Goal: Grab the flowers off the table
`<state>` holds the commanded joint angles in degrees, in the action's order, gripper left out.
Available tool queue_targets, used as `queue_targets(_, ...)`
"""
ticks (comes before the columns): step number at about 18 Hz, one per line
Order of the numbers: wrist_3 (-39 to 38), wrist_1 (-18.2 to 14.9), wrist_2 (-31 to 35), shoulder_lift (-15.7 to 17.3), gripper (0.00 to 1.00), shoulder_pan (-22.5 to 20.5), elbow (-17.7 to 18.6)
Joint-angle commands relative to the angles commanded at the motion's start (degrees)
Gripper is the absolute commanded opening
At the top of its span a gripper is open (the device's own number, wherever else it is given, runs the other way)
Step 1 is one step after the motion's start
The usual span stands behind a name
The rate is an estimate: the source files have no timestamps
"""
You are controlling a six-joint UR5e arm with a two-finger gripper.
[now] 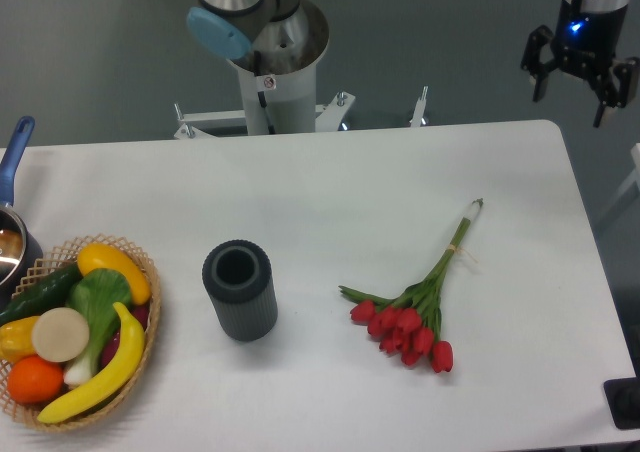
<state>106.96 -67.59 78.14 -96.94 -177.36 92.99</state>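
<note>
The desk is a broad, smooth white slab with rounded corners, matte and plain. On its right half lie the flowers, a small bunch of red tulip buds, glossy and tightly closed, on long thin green stems bound together, with a few narrow leaves splaying out to the left near the heads. The bunch lies flat on a diagonal: the buds cluster at the lower end toward the near edge, and the stems run up and to the right, tapering to a pale cut tip that points toward the far right corner. To their left, well apart, stands a dark grey vase, a ribbed cylinder, upright, its round mouth open and dark inside. Further left, by the near corner, a woven wicker basket holds shiny fruit and vegetables: a yellow banana, an orange, a green cucumber and a leafy green. A metal pot with a blue handle peeks in at the left edge. The gripper, black with a small blue light above it, hangs in the air beyond the desk's far right corner, fingers spread apart and holding nothing, far from the flowers.
</note>
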Motion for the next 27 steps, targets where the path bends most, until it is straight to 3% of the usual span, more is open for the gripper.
queue_targets(7, -1.4, 0.2, 0.0, 0.1, 1.00, 0.8, 0.9)
queue_targets(11, -9.0, 0.4, -3.7, -0.4, 1.00, 1.0, 1.1)
queue_targets(14, -10.3, 0.5, -4.7, -0.4, 1.00, 1.1, 1.8)
queue_targets(16, -13.1, 1.8, -4.7, 0.1, 1.00, 1.9, 3.6)
queue_targets(19, -17.9, 7.0, -4.7, -0.4, 1.00, 3.1, 5.4)
queue_targets(27, -22.5, 7.5, -4.7, -3.4, 1.00, 7.0, 6.1)
